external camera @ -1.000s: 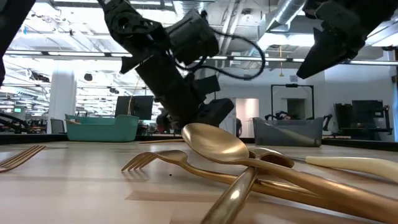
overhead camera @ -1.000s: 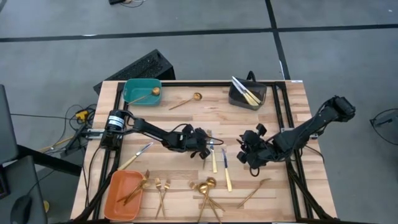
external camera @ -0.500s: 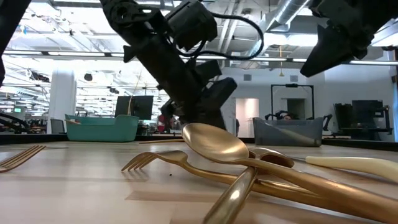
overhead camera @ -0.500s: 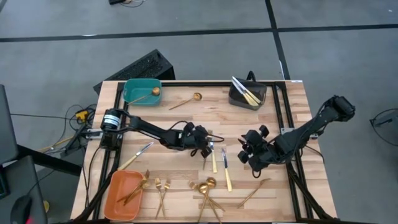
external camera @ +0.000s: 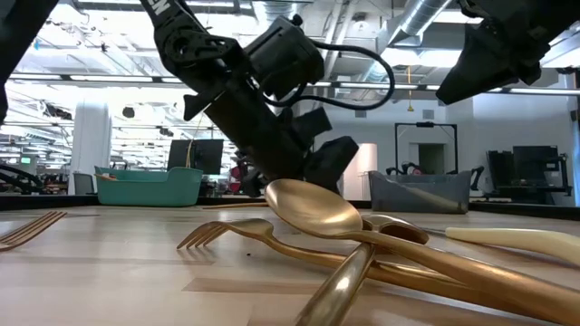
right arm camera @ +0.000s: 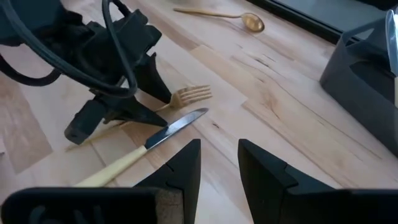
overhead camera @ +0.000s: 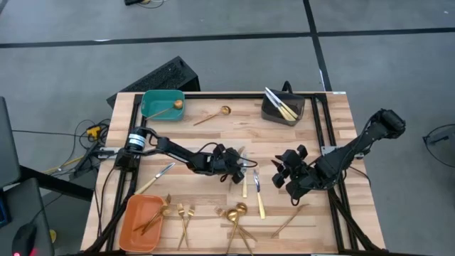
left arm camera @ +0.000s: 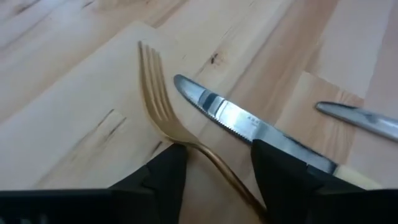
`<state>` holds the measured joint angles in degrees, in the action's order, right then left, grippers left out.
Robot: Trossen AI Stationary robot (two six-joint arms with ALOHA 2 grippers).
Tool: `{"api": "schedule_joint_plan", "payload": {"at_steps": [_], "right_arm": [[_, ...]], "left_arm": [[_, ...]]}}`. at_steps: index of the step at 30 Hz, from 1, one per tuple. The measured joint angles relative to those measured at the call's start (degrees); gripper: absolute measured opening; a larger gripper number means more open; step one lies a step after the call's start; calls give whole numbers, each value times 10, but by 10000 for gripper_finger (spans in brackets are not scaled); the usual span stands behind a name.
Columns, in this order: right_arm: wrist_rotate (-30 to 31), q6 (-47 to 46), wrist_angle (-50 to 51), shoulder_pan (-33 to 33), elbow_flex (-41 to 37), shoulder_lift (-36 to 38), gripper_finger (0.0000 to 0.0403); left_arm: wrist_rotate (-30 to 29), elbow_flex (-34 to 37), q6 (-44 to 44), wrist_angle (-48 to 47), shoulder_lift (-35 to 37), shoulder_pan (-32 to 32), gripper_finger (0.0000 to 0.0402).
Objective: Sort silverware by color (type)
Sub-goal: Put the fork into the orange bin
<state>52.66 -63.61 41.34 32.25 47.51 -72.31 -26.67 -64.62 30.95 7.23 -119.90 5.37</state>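
- Nearest to the front edge of the desk (overhead camera: pixel 334 121) lies a heap of gold spoons and forks (overhead camera: pixel 237 213); they cross each other, so I judge they need to be taken one by one.
- At the near left stands the orange bin (overhead camera: pixel 135 220) with gold pieces inside, and just beside it two gold forks (overhead camera: pixel 185 213) wait on the wood.
- In the middle of the desk my left gripper (left arm camera: pixel 214 168) is low over a gold fork (left arm camera: pixel 163 118). Its two fingers stand apart, one on each side of the fork's handle, and they are not pressing it. I judge this is the position for closing on the handle, because the handle is the thin part and it gives room for the fingers.
- Just beside this fork lies a knife (left arm camera: pixel 239 121) with a silver blade, almost touching it. I think a careless close could catch the knife also.
- My right gripper (right arm camera: pixel 217 158) hovers to the right of the centre, over the bare wood, with nothing between the fingers, which stand partly apart. It looks at the same fork and knife, and I judge it waits.
- Far left is the teal bin (overhead camera: pixel 153 107) with one gold spoon; another gold spoon (overhead camera: pixel 213 114) lies on the desk near it.
- Far right is the dark grey bin (overhead camera: pixel 274 112), which holds knives with pale handles.
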Motion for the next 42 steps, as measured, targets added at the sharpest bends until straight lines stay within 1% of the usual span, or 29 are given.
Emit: {"api": "schedule_joint_plan", "payload": {"at_steps": [3, 6, 9, 10, 13, 15, 17, 19, 24, 26, 30, 32, 35, 37, 39, 42], "right_arm": [[0, 0, 0, 0, 0, 0, 132], [0, 0, 1, 0, 0, 0, 132], [5, 0, -1, 2, 0, 0, 132], [14, -3, -2, 4, 0, 0, 132], [59, -23, -9, 11, 0, -4, 132], [88, -28, -28, 14, 0, -14, 132], [104, -19, -59, 15, 0, -30, 132], [105, -1, -88, 14, 0, -49, 132], [103, 3, -116, 10, 0, -95, 132], [102, -9, -117, 10, 0, -106, 132], [90, -14, -124, 10, 0, -114, 132], [87, -15, -128, 10, 0, -112, 132], [84, -15, -128, 14, 0, -107, 132], [87, -9, -136, 16, 0, -102, 132], [89, -6, -136, 16, 1, -101, 132], [89, -4, -138, 13, 0, -97, 132]], "left_arm": [[0, 1, -30, -12, 7, 0, 131], [5, 2, -58, -34, 18, 0, 80], [5, 2, -75, -75, 32, 0, 22], [5, 2, -80, -91, 39, 0, 12], [4, 4, -88, -160, 66, 12, 9], [-6, 4, -88, -212, 98, 31, 8], [-32, 4, -68, -265, 140, 61, 5], [-73, 3, -40, -315, 185, 98, 4], [-190, 3, 67, -436, 301, 209, 6], [-207, 2, 126, -493, 339, 252, 6], [-207, 2, 260, -606, 388, 344, 6], [-226, 2, 347, -649, 398, 398, 6], [-280, 3, 501, -711, 401, 480, 6], [-317, 17, 595, -732, 393, 528, 6], [-348, 40, 672, -733, 379, 568, 6], [-361, 71, 751, -733, 352, 607, 6]]}}
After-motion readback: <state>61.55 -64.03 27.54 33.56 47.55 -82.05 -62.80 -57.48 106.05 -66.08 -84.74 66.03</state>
